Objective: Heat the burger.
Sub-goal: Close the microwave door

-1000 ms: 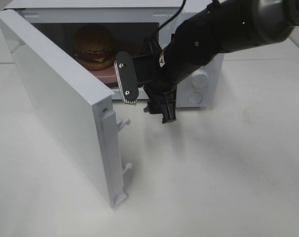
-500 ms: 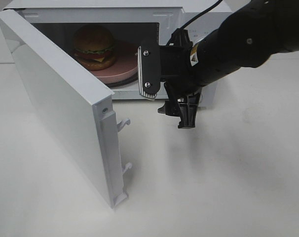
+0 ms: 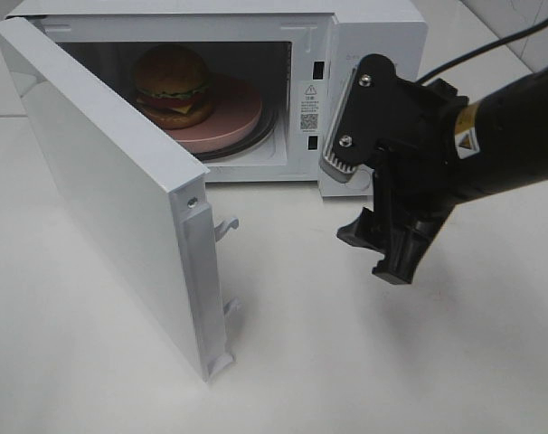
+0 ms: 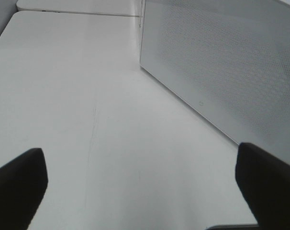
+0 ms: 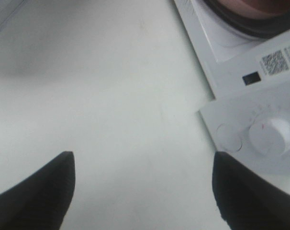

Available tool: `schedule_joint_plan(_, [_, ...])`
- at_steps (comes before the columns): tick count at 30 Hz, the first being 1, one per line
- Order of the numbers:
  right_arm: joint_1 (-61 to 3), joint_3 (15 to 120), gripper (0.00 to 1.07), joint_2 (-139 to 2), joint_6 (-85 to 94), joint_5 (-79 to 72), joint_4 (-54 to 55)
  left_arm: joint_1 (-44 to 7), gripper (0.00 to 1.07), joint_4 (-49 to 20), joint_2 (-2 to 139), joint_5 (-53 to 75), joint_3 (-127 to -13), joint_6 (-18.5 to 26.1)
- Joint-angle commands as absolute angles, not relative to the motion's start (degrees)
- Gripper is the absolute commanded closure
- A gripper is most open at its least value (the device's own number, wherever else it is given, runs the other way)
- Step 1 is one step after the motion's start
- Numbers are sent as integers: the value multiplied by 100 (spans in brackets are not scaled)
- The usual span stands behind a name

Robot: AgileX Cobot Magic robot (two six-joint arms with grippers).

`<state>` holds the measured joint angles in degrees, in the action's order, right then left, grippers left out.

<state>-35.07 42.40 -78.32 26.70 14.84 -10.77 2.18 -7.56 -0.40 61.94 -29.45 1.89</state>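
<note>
White tabletop [image 3: 419, 362], high view: microwave [image 3: 373, 27] has its door [image 3: 102, 181] swung wide. The burger [image 3: 172, 86] sits on a pink plate [image 3: 233, 117] inside the cavity. Right claw [image 3: 363, 221] hangs in front of the control panel, jaws wide, holding nothing.

Left wrist view: left claw [image 4: 142, 187] is wide and empty over bare tabletop, beside the microwave's open door.

Right wrist view: right claw is wide with nothing between the fingers, and the dial [image 5: 272, 136] is close by.

Progress: loading looks done. Still to do: shut the door, turn the dial to start.
</note>
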Motion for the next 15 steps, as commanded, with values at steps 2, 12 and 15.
schedule_joint_plan(2, [-3484, 4016, 31, -7466, 2172, 1925, -1100, 229, 6, -728, -126, 6113, -2945, 201])
schedule_joint_plan(12, [-3484, 3902, 31, -6314, 155, 3741, -1049, 229, 6, -728, -126, 6113, -2945, 201])
schedule_joint_plan(15, [-3484, 3902, 31, -6096, -172, 4194, -1049, 229, 6, -728, -126, 6113, -2945, 201])
